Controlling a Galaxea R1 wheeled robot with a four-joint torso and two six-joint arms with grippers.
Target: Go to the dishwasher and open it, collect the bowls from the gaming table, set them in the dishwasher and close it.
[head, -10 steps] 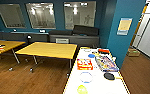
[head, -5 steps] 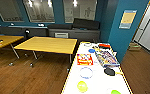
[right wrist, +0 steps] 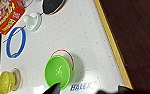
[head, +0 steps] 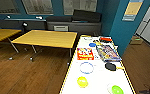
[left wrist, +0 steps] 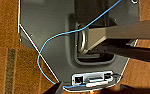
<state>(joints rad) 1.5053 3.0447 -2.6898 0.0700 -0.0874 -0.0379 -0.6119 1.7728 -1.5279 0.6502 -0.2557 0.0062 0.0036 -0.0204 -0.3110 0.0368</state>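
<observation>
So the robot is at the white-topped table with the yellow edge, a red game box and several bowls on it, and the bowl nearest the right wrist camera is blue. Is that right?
Not quite. The bowl nearest the right wrist camera is bright green, not blue, as the right wrist view shows. The rest holds: the white-topped table with its yellow edge carries a red game box and several bowls.

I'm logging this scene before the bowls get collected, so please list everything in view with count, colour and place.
gaming table: one, white top, yellow edge, foreground
green bowl: one, near right corner
yellow bowl: one, near left edge
blue-rimmed bowl: one, white, centre
black bowl: one, right side
blue bowl: one, far end
red box: one, mid-table
game box: one, multicoloured, right of red box
yellow tables: two, left
dark sofa: one, far wall
right gripper: dark tips above green bowl
</observation>
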